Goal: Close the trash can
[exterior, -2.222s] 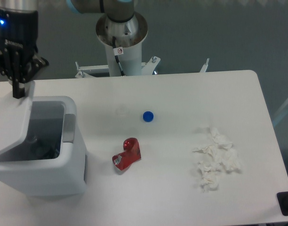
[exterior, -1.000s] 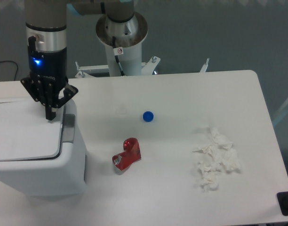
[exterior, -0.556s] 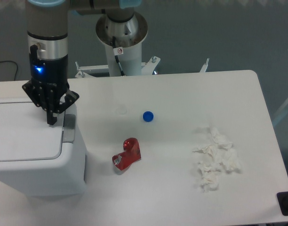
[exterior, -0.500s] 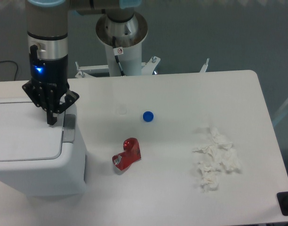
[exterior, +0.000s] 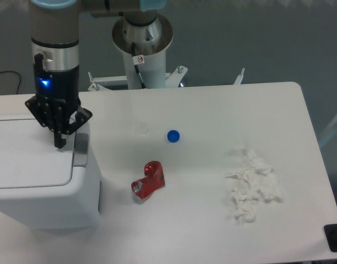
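The trash can [exterior: 44,192] sits at the lower left of the frame, big and white. Its lid [exterior: 25,154] lies flat on top, so the can looks shut. The grey latch tab [exterior: 80,148] is at the right edge of the lid.

The gripper [exterior: 59,144] points down at a slant at the right side of the lid, just beside the tab. Its fingers look pressed close together, like one thin black stick, with nothing between them. The tip seems to touch the lid, but I can't be sure.

I think this is the last bit of the job: the push down on the lid. Next, the arm could lift straight up and away, if the lid is really clicked in.

In the middle of the table [exterior: 212,110] are a small blue cap [exterior: 173,135] and a red crushed thing [exterior: 148,180]. Some crumpled white tissue [exterior: 252,184] lies to the right.
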### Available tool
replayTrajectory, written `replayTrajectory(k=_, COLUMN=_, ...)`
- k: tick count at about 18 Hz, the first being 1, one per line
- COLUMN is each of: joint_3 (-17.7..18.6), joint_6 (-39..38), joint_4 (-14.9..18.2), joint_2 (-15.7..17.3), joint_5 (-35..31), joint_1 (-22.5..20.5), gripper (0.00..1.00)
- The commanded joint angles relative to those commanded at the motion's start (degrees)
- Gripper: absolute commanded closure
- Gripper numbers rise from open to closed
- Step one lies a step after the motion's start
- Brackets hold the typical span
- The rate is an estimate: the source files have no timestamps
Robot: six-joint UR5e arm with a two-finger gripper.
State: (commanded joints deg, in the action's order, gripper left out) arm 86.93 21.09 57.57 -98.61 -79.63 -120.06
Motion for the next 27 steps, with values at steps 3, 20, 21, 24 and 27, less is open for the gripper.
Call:
replayTrajectory(k=3, joint_3=0.1, joint_6=0.0, joint_4=0.1, joint_2=-0.1, joint_5=-0.1, joint_1=-0.1, gripper=1.0)
replayTrajectory(k=20, joint_3=-2.8, joint_6=1.5, joint_4=0.2, joint_2=1.4, joint_5=0.4, joint_1=-6.4, gripper=0.0)
replayTrajectory(k=21, joint_3=-2.3, joint_6=3.8, joint_4=0.2, joint_2=1.3, joint_5=-0.3, joint_1=-8.9, gripper=0.0)
replayTrajectory(k=24, joint_3=0.2, joint_6=12.5, joint_4=0.2, joint_2=0.4, joint_5=-3.1, joint_1=-17.1, gripper=0.0)
replayTrajectory(k=27, joint_3=2.1, joint_6=22.2, joint_4=0.1, joint_2=-2.7, joint_5=-7.5, joint_1=-22.6, gripper=0.0)
